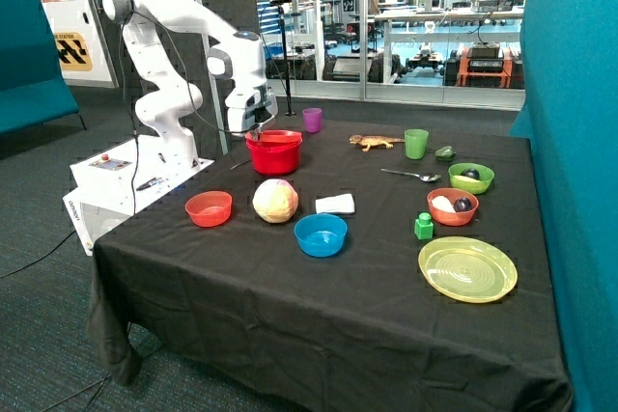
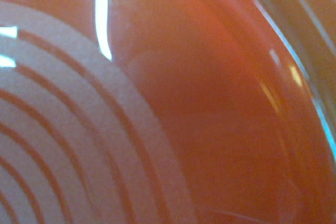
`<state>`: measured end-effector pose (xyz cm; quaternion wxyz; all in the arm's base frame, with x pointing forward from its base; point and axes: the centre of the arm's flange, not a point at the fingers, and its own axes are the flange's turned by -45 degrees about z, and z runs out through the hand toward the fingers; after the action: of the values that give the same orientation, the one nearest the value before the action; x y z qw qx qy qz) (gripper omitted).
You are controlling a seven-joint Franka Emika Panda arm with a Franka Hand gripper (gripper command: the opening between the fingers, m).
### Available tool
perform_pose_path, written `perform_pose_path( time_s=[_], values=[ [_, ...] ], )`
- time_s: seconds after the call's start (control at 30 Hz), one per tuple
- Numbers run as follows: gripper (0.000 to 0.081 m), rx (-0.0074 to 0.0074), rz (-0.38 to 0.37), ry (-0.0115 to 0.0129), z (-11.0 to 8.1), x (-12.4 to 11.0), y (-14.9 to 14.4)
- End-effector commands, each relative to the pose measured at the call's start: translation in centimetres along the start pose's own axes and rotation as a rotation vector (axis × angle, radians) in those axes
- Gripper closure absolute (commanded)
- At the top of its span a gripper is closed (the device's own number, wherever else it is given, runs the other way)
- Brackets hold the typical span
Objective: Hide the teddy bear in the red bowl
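The red bowl (image 1: 274, 152), deep with a thick rim, stands at the back of the black table near the robot's base. My gripper (image 1: 257, 128) hangs at the bowl's rim on the robot's side, dipping into or just over it. In the wrist view only the red bowl (image 2: 210, 103) shows, very close: glossy red wall and pale ringed ridges. The teddy bear is out of view in both views.
In front of the red bowl lie a small orange-red bowl (image 1: 209, 208), a pale round ball (image 1: 275, 201), a blue bowl (image 1: 320, 234) and a white pad (image 1: 335, 204). Behind and beside it are a purple cup (image 1: 312, 120), a lizard figure (image 1: 375, 142) and a green cup (image 1: 416, 143); a yellow plate (image 1: 467, 268) lies at the front right of the table.
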<state>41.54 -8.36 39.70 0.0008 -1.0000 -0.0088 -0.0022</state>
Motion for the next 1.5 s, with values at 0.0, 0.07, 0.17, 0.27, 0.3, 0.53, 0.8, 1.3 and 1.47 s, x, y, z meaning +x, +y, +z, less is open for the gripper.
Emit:
perform_pose_path(
  time_s=[0.0, 0.07, 0.17, 0.27, 0.3, 0.53, 0.8, 1.3, 1.47],
  values=[
    [0.0197, -0.0015, 0.023, -0.0044, 0.9, -0.3, 1.3],
    [0.0148, -0.0015, 0.021, -0.0044, 0.9, -0.3, 1.5],
    [0.0100, -0.0015, 0.025, -0.0044, 1.0, -0.3, 1.6],
    [0.0058, -0.0015, 0.026, -0.0044, 1.1, -0.3, 1.6],
    [0.0047, -0.0015, 0.025, -0.0044, 1.2, -0.3, 1.6],
    [0.0018, -0.0015, 0.010, -0.0044, 1.4, -0.1, 1.1],
    [0.0019, -0.0015, -0.010, -0.0045, 1.7, 0.2, 0.1],
    [0.0039, -0.0015, -0.009, -0.0045, 1.0, 0.3, -0.1],
    [0.0065, -0.0015, -0.005, -0.0045, -0.7, 0.3, 0.5]
  ],
)
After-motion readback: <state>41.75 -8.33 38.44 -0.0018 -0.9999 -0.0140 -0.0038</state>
